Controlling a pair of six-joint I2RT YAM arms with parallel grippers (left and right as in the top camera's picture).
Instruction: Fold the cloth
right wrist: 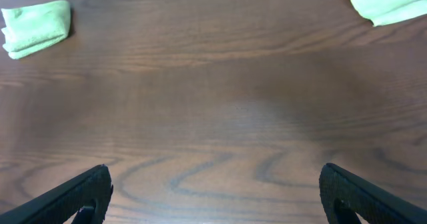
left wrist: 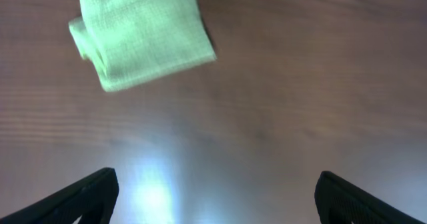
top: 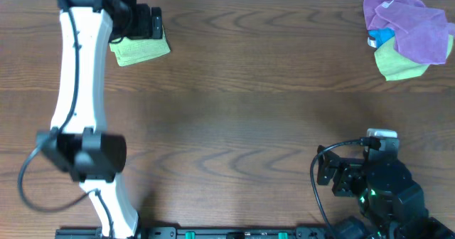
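The cloth lies folded into a small lime-green block at the far left of the table. In the left wrist view the cloth sits flat at the upper left, free of any grip. My left gripper is high over its far edge. The left gripper is open wide, with only bare table between its fingers. My right arm rests at the near right. The right gripper is open and empty, far from the cloth.
A purple cloth is bunched with a yellower green cloth and a small blue thing at the far right corner. The brown wooden table stretches between the arms. The yellower green cloth shows at the right wrist view's top right.
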